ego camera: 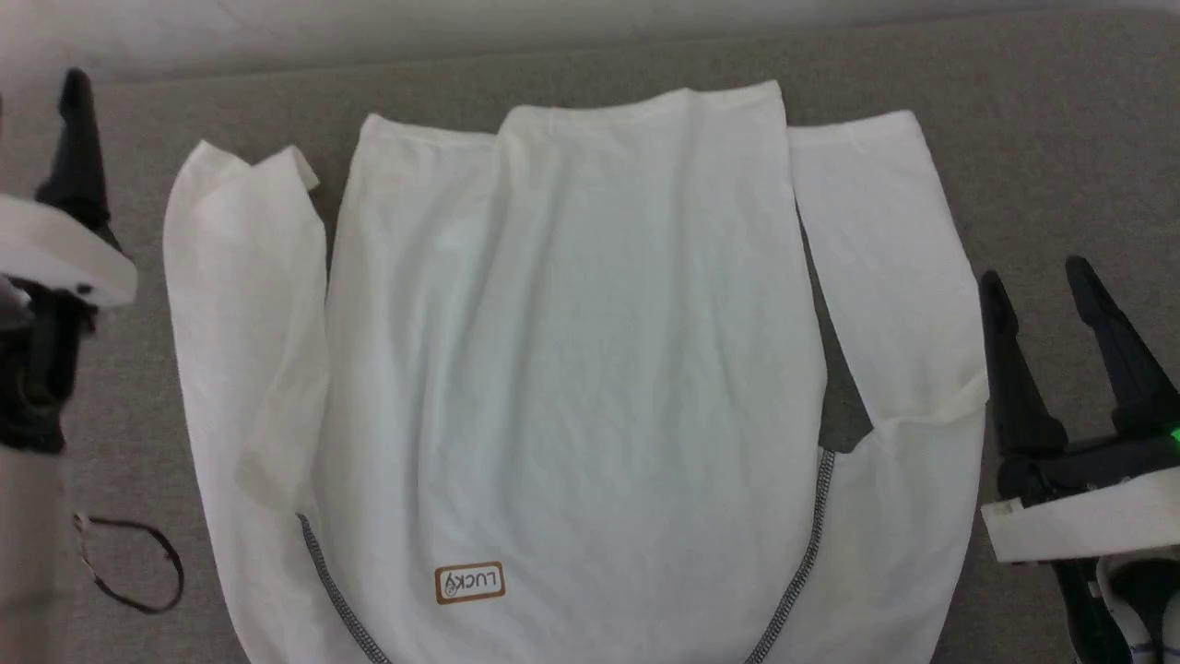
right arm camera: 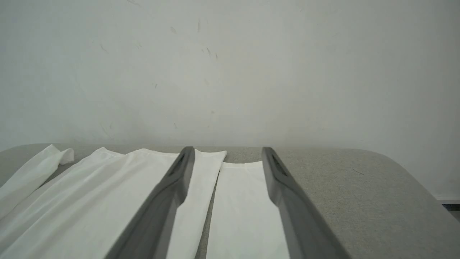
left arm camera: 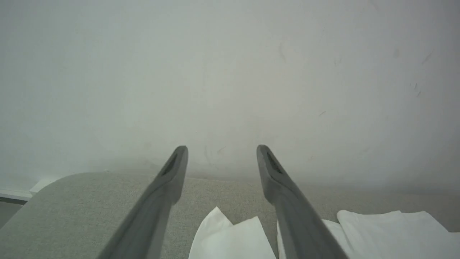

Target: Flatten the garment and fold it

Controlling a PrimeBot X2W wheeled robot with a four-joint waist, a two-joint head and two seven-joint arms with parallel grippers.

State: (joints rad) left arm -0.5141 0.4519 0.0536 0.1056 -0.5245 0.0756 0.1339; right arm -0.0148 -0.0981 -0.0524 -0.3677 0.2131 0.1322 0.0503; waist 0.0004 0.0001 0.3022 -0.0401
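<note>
Closest to the robot, the garment (ego camera: 572,350) has its shoulder end at the near edge of the grey cloth-covered tabletop (ego camera: 1060,138). A small brown-edged label (ego camera: 470,583) and two lines of grey stitching (ego camera: 811,544) run off toward the bottom. A thin dark cord (ego camera: 138,572) lies looped on the cloth surface just off its left side. To my eye the flattening is mostly done: the body lies spread and fairly smooth, with the left sleeve (ego camera: 240,323) and right sleeve (ego camera: 885,277) laid alongside it. The left sleeve is creased, though, its cuff (ego camera: 295,166) is turned over at the far end, and the hem (ego camera: 645,101) looks uneven. No fold has been made yet, so that whole part is left. Both arms are clear of the cloth: the right pincer (ego camera: 1034,272) stands beside the right sleeve and the left pincer (left arm camera: 221,151) off the left side, each with fingers spread apart and holding nothing. The overhead look alone gives the label, the stitching and most of the outline. The low wrist cameras add how flat the fabric lies, the gap between body and right sleeve, the rounded far corners, and the plain pale wall (right arm camera: 230,72) behind.
</note>
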